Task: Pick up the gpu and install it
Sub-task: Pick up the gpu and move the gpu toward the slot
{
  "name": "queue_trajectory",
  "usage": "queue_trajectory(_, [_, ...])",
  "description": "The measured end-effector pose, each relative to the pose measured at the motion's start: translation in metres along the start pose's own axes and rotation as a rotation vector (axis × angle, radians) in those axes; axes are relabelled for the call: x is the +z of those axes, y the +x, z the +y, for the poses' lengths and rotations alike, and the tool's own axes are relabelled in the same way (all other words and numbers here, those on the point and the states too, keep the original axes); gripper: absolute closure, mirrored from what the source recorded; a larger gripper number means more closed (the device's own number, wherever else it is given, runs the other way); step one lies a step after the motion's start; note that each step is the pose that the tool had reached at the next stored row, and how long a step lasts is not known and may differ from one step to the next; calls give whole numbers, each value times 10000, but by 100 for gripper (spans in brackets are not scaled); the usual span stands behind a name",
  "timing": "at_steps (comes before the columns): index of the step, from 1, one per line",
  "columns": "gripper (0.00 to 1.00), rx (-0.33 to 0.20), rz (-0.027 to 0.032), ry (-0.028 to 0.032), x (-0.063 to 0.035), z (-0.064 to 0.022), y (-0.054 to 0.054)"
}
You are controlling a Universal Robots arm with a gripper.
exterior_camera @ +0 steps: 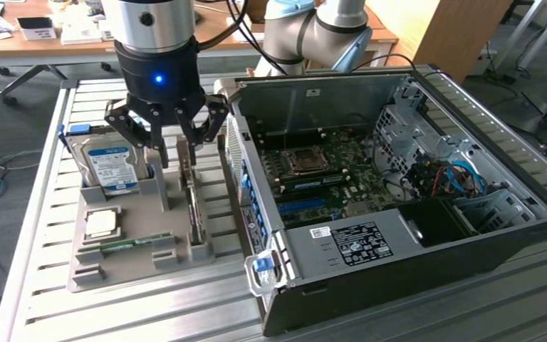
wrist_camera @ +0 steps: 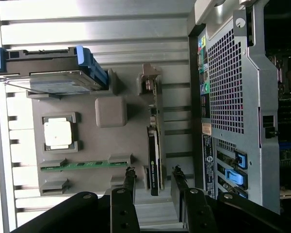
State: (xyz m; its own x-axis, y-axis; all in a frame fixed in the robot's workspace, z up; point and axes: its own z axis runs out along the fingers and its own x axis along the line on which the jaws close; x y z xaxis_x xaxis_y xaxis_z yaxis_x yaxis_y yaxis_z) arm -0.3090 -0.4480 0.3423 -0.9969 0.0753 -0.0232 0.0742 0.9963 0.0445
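Slats of bare aluminium make up the table at the near edge, with free room in front of the grey holder. At the holder's near end a narrow green memory stick lies in its groove. Just behind it is a square processor chip in a shallow pocket.

The gpu stands on its long edge in a slot along the holder side nearest the computer case. Only a thin strip of table separates the two. The card's silver bracket end points toward the holder's far end, where a hard drive with a blue label leans upright.

The tool hangs over the holder with its jaws apart and nothing gripped. In the wrist view its fingers sit one on either side of the card's line, with a gap showing on both sides. The tips are still above the level of the card's top edge.

The case lies on its side at the exterior view's right with its upper face open, exposing the motherboard inside the metal walls. Behind it rises the arm, and beyond that a desk with small items.
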Motion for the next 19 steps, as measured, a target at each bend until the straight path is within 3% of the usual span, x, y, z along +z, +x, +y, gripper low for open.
queue_trajectory(19, [57,1,-2,-2,20,-1,0])
